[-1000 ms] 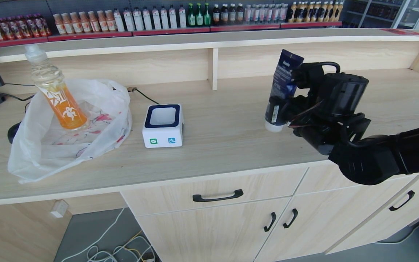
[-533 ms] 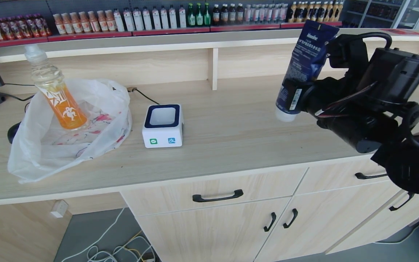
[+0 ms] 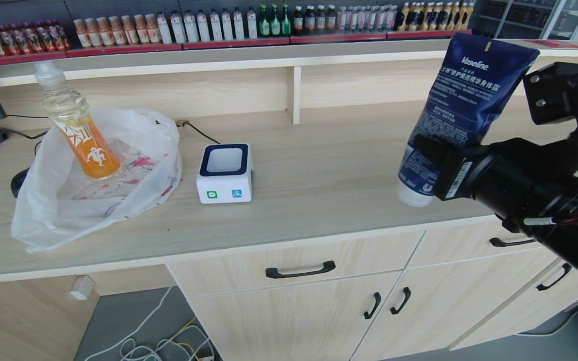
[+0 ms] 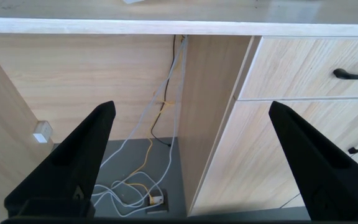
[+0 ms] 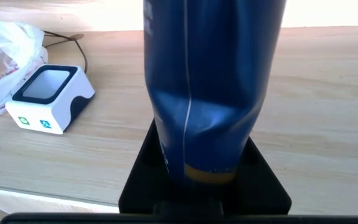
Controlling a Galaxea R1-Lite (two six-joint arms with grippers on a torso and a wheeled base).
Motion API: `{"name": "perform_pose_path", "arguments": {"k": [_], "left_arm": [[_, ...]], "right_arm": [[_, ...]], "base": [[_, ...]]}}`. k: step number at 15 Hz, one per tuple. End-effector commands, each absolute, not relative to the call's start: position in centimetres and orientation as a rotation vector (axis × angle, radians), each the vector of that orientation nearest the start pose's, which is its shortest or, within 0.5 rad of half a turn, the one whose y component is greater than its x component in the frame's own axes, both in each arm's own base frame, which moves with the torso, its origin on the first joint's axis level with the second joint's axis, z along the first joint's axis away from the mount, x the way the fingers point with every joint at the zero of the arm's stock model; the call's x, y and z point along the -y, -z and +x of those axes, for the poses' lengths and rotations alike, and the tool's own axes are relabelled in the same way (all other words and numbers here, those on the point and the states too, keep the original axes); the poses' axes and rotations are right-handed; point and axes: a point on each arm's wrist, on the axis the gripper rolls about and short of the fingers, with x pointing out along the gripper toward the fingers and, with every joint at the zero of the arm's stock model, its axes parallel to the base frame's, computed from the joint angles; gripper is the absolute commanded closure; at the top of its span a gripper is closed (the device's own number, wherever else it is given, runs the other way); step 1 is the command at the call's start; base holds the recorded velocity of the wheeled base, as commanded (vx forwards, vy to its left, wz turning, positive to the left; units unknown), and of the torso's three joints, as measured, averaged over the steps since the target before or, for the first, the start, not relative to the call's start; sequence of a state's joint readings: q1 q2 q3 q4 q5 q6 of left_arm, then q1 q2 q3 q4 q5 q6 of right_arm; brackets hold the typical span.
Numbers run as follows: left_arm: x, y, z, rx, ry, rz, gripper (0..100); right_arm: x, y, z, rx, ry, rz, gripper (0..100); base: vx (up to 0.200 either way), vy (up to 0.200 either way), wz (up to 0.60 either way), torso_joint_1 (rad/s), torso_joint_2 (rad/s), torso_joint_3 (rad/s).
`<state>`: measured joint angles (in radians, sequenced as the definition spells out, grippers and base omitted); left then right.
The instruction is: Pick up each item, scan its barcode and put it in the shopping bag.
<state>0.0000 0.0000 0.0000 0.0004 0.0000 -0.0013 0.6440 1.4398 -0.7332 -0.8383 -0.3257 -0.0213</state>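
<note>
The right claw (image 3: 442, 176) is clamped on the lower body of a dark blue tube (image 3: 472, 90), just above its white cap. The tube stands nearly upright, cap down and crimped end leaning toward the upper right of the head view. In the right wrist view, the right claw (image 5: 204, 186) pinches the tube (image 5: 210, 87) so hard that its skin buckles.

A second ago this tube hung low at the right centre of the head view, cap close to the counter (image 3: 319, 175). Since then the arm has raised it and drawn it toward the camera and the right edge. It is now well clear of the wood, its cap above the counter's front edge.

I judge the pick-up done and the scan next. The scanner (image 3: 225, 173), a white box with a dark-rimmed window facing up, has not moved and sits well apart, left of centre. The tube must travel left and turn its barcode to that window; I cannot tell which face carries the barcode.

Further left, the white shopping bag (image 3: 156, 150) lies slumped open as before, with an orange drink bottle (image 3: 81, 135) leaning inside it.

The left claw (image 4: 191, 165) is held spread wide and empty in front of the counter, at about the height of its top, facing cupboard fronts.
</note>
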Motion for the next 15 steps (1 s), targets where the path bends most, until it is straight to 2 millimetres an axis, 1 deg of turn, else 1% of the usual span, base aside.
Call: {"name": "perform_pose_path", "arguments": {"k": [1,5,8,11,13,15], "left_arm": [[0.0,-7.5,-2.3,0.0,0.0,-0.002,0],[0.0,-7.5,-2.3,-0.002,0.0,-0.002,0],[0.0,-7.5,-2.3,0.0,0.0,-0.002,0],[0.0,-7.5,-2.3,0.0,0.0,-0.002,0],[0.0,-7.5,-2.3,-0.002,0.0,-0.002,0],[0.0,-7.5,-2.3,0.0,-0.002,-0.002,0]], "right_arm": [[-13.3,-25.7,18.6,0.136,-0.325,0.053,100],[-13.2,-25.0,18.5,0.12,-0.331,0.044,100],[-13.2,-24.6,18.4,0.094,-0.34,0.104,100],[-13.3,-24.6,18.4,0.091,-0.435,0.112,100],[-13.4,-24.4,18.3,0.071,-0.502,0.157,100],[-13.5,-24.3,18.1,0.047,-0.613,0.21,100]], "base": [[0.0,0.0,0.0,0.0,0.0,0.0],[0.0,0.0,0.0,0.0,0.0,0.0],[0.0,0.0,0.0,0.0,0.0,0.0],[0.0,0.0,0.0,0.0,0.0,0.0],[0.0,0.0,0.0,0.0,0.0,0.0],[0.0,0.0,0.0,0.0,0.0,0.0]]}}
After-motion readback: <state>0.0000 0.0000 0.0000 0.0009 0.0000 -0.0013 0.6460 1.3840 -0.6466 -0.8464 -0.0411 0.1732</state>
